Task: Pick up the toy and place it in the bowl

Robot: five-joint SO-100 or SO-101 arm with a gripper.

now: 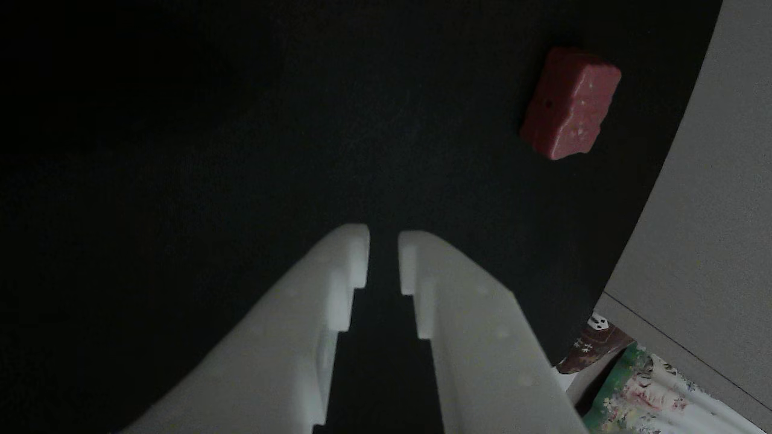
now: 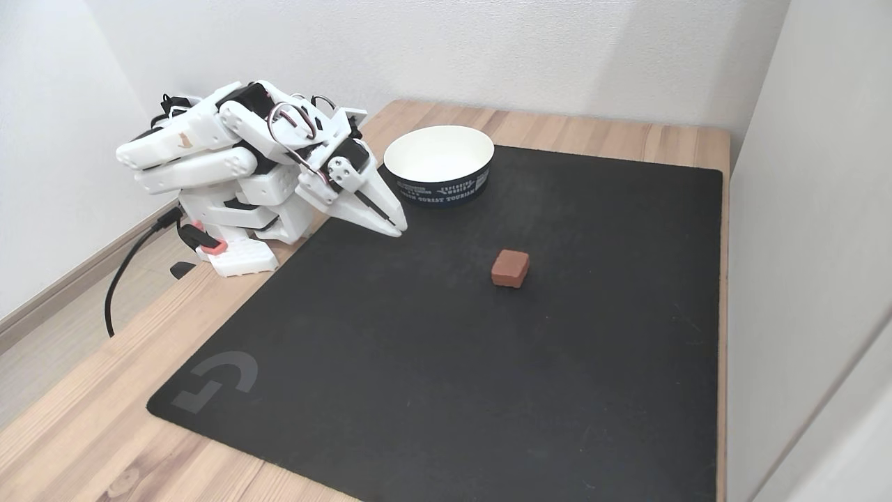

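In the fixed view, at the left, the white plastic arm sits folded low on the pale wooden bench (image 2: 90,425), its hard, smooth-shelled claw (image 2: 391,226) hanging just above the left part of the matte black rectangular mat (image 2: 432,362). The claw grips nothing; its two tapered fingers stand almost together, a narrow slit between the stepped tips (image 1: 383,253) in the other view. That is the first risk: the jaws would need to spread well before descending, or a fingertip would likely land on top of the toy and knock it aside.

To the right of the claw and further back stands the round white paper bowl with a dark printed band (image 2: 439,183), on the mat's far edge. It looks light and thin-walled, so I judge a swinging claw could nudge or tip it at the drop.

Further right, near the middle of the mat and well apart from both claw and bowl, lies the small dark red blocky toy with whitish flecks and rounded edges (image 2: 510,268). In the other view it sits off to the upper right (image 1: 570,103), not in line with the fingers, so the approach needs a turn. Its rounded, smooth-looking faces may slip between hard plastic fingers if the grip catches a corner, not two flat sides.

At the far right a plain pale wall (image 2: 808,244) stands just beside the mat.
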